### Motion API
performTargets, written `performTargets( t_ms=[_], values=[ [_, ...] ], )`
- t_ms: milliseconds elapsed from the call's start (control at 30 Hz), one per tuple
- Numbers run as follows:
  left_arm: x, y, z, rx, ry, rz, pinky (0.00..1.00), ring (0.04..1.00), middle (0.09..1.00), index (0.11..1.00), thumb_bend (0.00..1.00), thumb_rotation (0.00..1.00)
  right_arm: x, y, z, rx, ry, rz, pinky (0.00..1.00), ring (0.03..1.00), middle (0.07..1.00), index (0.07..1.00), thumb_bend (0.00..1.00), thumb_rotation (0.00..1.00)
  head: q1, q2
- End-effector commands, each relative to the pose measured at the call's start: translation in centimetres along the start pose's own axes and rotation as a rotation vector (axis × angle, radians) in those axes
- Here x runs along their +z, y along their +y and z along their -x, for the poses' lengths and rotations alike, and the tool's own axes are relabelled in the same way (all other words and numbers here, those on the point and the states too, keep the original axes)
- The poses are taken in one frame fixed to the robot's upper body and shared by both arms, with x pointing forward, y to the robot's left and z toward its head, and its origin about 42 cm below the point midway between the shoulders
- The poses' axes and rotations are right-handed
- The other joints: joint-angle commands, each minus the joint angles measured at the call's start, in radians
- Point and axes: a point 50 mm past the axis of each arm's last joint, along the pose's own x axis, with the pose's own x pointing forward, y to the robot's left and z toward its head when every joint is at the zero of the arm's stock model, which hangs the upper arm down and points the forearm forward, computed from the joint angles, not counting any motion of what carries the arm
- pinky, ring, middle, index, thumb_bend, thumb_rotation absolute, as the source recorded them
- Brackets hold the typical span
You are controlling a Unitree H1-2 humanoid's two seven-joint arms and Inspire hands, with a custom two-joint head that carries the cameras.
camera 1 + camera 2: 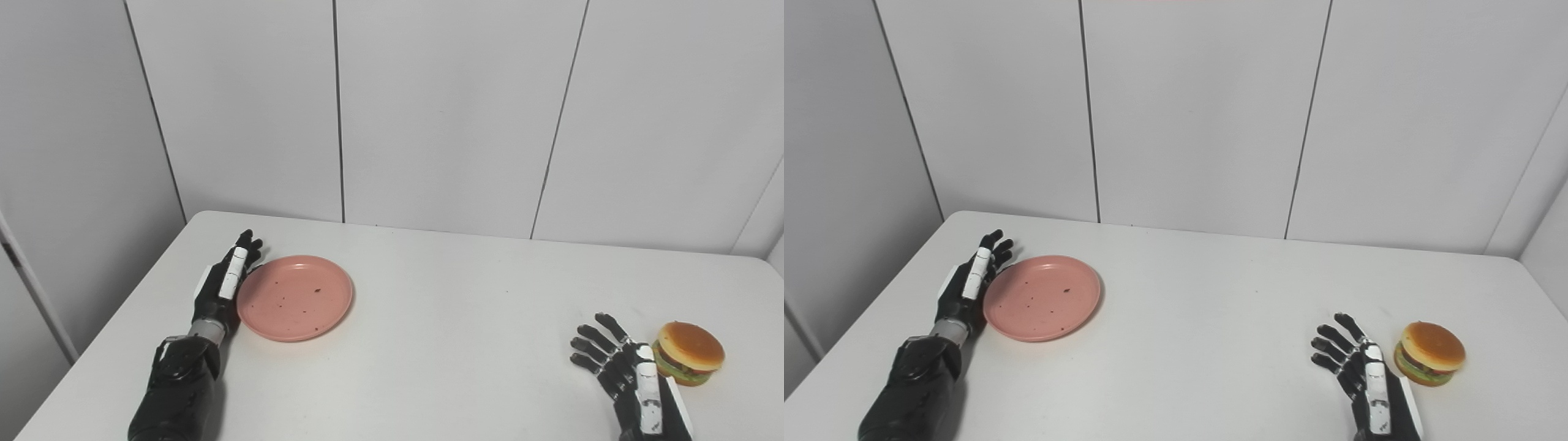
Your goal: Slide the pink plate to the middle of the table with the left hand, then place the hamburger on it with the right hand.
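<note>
Left eye view: nearest, the right hand (631, 373) is seen spread and empty just left of the hamburger (689, 353). Farther, the left hand (223, 285), fingers extended together, is set against the pink plate (295, 297)'s left rim, so the plate lies to its right, on the bench (465, 318)'s left part.
</note>
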Motion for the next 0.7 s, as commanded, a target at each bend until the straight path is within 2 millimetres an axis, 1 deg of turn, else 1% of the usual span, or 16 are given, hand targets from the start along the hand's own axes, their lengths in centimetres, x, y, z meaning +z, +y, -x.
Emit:
performTargets(
  t_ms=[0,200,467,667],
  values=[
    [2.1,-2.3,-1.5,-0.062,-0.07,-0.001,0.93,0.965,0.926,0.94,0.92,0.84,-2.0,0.7,1.5,-0.012,0.066,-0.033,0.73,0.75,0.768,0.834,0.83,0.96,0.0,0.001],
    [2.0,-3.9,-1.3,-0.08,-0.067,-0.003,0.91,0.944,0.919,0.931,0.9,0.84,-2.0,0.9,1.5,-0.013,0.064,-0.033,0.73,0.751,0.768,0.837,0.83,0.96,-0.006,0.002],
    [2.0,-5.9,-1.4,-0.12,-0.064,-0.014,0.89,0.935,0.916,0.928,0.91,0.85,-1.8,1.2,1.6,-0.005,0.063,-0.039,0.73,0.759,0.778,0.846,0.83,0.95,-0.023,0.01],
    [2.0,-7.0,-1.4,-0.166,-0.057,0.0,0.94,0.961,0.933,0.946,0.91,0.85,-1.8,1.5,1.5,-0.009,0.062,-0.023,0.72,0.748,0.77,0.84,0.84,0.95,-0.041,0.016]
  ],
)
